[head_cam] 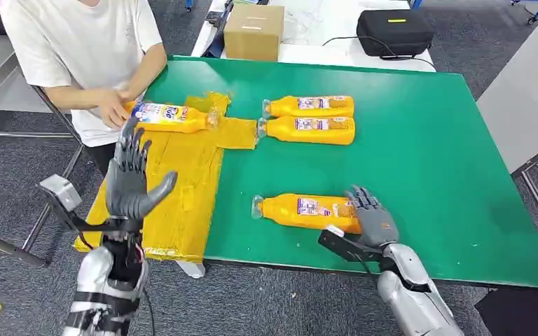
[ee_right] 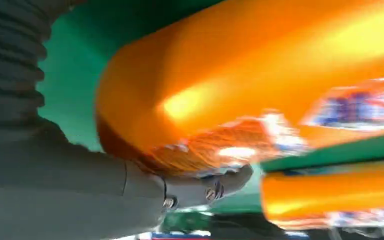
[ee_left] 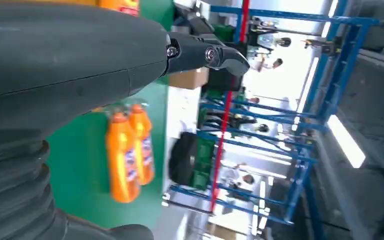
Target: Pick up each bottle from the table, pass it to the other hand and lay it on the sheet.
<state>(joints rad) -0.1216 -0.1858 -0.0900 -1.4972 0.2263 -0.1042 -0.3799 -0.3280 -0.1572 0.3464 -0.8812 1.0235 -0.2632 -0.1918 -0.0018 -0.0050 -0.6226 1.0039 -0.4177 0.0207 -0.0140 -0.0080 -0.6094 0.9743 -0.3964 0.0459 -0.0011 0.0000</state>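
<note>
Green mat-covered surface (head_cam: 420, 140), bearing all task items. Crumpled yellow sheet (head_cam: 182, 189) along its left part, reaching the near edge. Person in a white shirt (head_cam: 77, 49) at the far left corner, hands on an orange plastic bottle with a white-and-blue label (head_cam: 171, 117) lying on the sheet. Pair of orange plastic bottles (head_cam: 310, 120) side by side mid-surface, touching, caps toward the sheet. Single orange plastic bottle nearest the robot (head_cam: 301, 211), on bare green close to the near edge, well apart from the sheet; long axis across the robot's front, cap pointing toward the sheet, base under the right hand (head_cam: 373, 213). Right hand draped over that base, fingers partly spread; right wrist view blurred but thumb pressed beneath the orange body, grip judged forming, closure not certain. Left hand (head_cam: 132, 178) raised above the sheet, holding nothing, fingers wide and upward, palm turned toward the bottle: the receiving side. Right arm plainly nearer the bottle. Label writing, apart from "Tide" on the person's bottle, too small and blurred to read.
</note>
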